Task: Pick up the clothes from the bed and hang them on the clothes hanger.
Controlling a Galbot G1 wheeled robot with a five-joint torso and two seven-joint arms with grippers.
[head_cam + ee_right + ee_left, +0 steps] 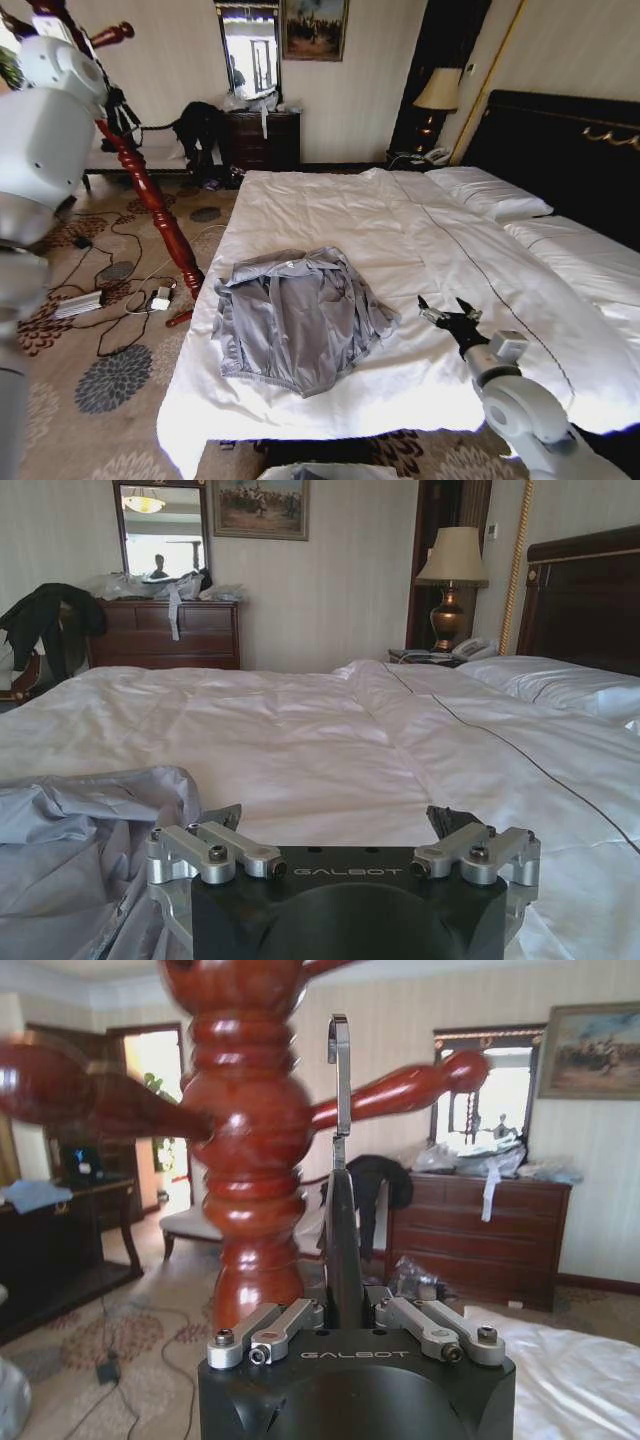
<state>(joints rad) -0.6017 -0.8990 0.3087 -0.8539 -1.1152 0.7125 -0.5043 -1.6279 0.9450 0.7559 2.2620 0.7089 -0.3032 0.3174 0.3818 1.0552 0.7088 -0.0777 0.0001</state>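
Right pincer [448, 309] hovers with fingers spread over the white-duveted bed [330, 215], just right of the crumpled grey-blue collared shirt [296, 315], which lies collar far, hem near. Left pincer [345, 1322], raised at far left beside the reddish wooden coat stand [245, 1175], grips the thin black hanger [341, 1250] upright, silver hook up.

Left gripper [345, 1322] raised, jaws clamped; right gripper [449, 313] low, jaws spread.

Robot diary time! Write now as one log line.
crumpled grey-blue shirt: on white bed | right gripper: open, beside it | left gripper: shut on black hanger
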